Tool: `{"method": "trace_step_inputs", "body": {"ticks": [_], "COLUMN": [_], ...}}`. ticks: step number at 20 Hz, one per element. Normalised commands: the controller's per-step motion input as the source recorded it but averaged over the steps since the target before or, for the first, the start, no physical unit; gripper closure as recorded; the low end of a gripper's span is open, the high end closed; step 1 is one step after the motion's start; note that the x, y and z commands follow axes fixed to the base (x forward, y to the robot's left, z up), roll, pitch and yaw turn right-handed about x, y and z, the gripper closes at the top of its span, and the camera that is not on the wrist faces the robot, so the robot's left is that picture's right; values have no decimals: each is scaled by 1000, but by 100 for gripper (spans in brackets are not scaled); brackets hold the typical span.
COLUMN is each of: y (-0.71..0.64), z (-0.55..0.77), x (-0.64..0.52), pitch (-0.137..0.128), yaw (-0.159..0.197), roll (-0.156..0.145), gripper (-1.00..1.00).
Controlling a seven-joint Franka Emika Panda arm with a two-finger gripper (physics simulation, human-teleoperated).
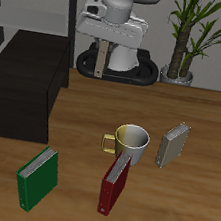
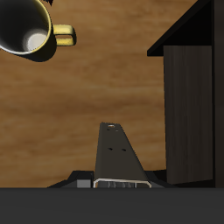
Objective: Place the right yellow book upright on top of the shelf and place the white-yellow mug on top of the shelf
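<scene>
1. gripper [image 1: 98,64] up at the back of the table, above and clear of everything; only one finger [image 2: 118,153] visible in the wrist view, can't tell if jaws are open or closed.
2. white-yellow mug [image 1: 130,141] upright on table [image 1: 91,120], just behind the red book [image 1: 115,184].
3. right yellow book [image 1: 173,145] standing just beside the mug.
4. shelf [image 1: 26,79] well apart from both, top bare.
5. green book [image 1: 38,179] near the front edge.

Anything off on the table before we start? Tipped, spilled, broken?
Nothing spilled or broken. The white-yellow mug sits upright; the green book, grey book and red book stand on edge. Only oddity: the red book crowds the mug's near side, and I cannot tell whether they touch.
</scene>
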Motion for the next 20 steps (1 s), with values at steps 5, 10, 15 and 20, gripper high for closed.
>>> {"method": "trace_step_inputs", "body": {"ticks": [5,10,15,20], "y": [-603,-511,-505,-657], "z": [584,368,100,78], "x": [-88,-154,-103,-190], "pitch": [19,11,30,25], "yaw": [-59,-62,-73,-102], "roll": [7,-2,-12,-2], "gripper": [100,100,100,100]}}
